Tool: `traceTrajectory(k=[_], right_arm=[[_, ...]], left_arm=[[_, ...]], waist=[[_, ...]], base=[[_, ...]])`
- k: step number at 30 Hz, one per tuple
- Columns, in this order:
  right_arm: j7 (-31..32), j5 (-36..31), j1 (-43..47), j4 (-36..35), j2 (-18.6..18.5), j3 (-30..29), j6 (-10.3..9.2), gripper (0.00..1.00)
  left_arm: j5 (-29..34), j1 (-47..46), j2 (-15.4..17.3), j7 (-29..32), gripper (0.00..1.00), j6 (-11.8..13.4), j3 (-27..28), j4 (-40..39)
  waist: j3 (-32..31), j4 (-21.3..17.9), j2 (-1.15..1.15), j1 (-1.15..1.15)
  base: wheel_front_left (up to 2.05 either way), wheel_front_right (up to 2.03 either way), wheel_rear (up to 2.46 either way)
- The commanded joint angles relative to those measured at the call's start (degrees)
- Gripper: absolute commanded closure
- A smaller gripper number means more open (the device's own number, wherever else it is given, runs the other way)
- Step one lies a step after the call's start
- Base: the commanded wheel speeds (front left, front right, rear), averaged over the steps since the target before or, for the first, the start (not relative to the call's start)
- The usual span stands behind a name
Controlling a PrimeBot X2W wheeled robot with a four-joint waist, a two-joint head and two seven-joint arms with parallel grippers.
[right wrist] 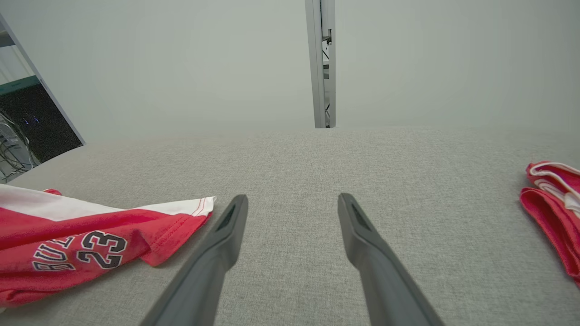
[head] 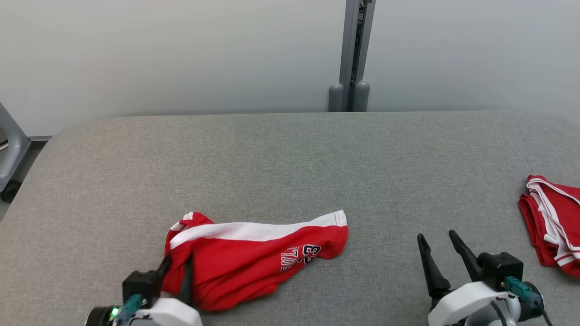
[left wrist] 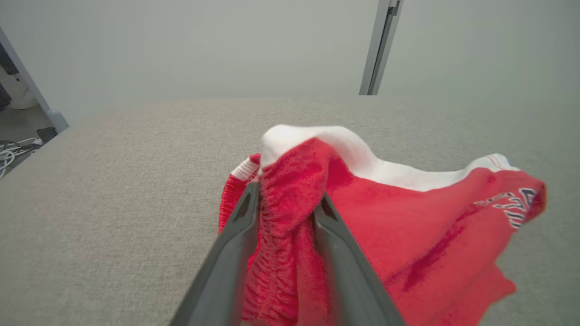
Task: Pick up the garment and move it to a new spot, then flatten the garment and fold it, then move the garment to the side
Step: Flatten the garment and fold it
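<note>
You have a wide grey cloth-covered table (head: 290, 154) in front of you; most of it is bare. The garment (head: 253, 258), red shorts with a white side stripe, lies bunched on the near part of the table, left of centre; its hem end points toward the middle, and its gathered waistband end is nearest your left arm. At the far right edge sits a second red and white garment (head: 550, 217), well apart from the first; it looks folded into a neat pile, though you cannot tell from here whether it belongs to this job.

Your left gripper (head: 179, 260) is opening at the waistband end, letting the cloth go; the left wrist view shows red cloth between the two fingers (left wrist: 247, 226), rising in a hump above them. Your right gripper (head: 436, 235) hovers over bare table between the two garments, fingers spread wide and holding nothing; the shorts' hem lies just beside its left finger in the right wrist view.

By my reading you are in the first stage: the garment is being released and is crumpled, with most of it resting on the table; the move to a new spot looks unfinished, and flattening, folding and setting aside are all left to do. The print "23" (right wrist: 97, 246) faces up near the hem.
</note>
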Motion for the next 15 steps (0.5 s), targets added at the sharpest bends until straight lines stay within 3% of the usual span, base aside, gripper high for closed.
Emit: traceTrajectory(k=[1, 6, 15], right_arm=[[0.0, 0.2, 0.6, 0.4, -0.4, 0.3, -0.02, 0.0], [0.0, 0.8, -0.7, 0.8, -0.4, 2.4, -0.02, 0.0], [0.0, 2.5, -3.4, 0.7, -0.4, 5.3, -0.02, 0.0]], left_arm=[[0.1, 1.4, 0.0, -0.2, 0.0, 0.7, 2.3, 0.6], [0.3, 4.0, -1.3, -0.2, 0.0, 1.9, 10.0, 1.5], [3.5, 4.2, -2.9, -0.3, 0.0, -0.1, 13.8, -2.4]], waist=[[0.1, -0.2, 0.0, 0.0], [0.6, -0.9, 0.0, 0.0], [1.4, -0.6, 0.0, 0.0]], base=[[0.0, 0.0, 0.0], [0.0, 0.0, 0.0], [0.0, 0.0, 0.0]])
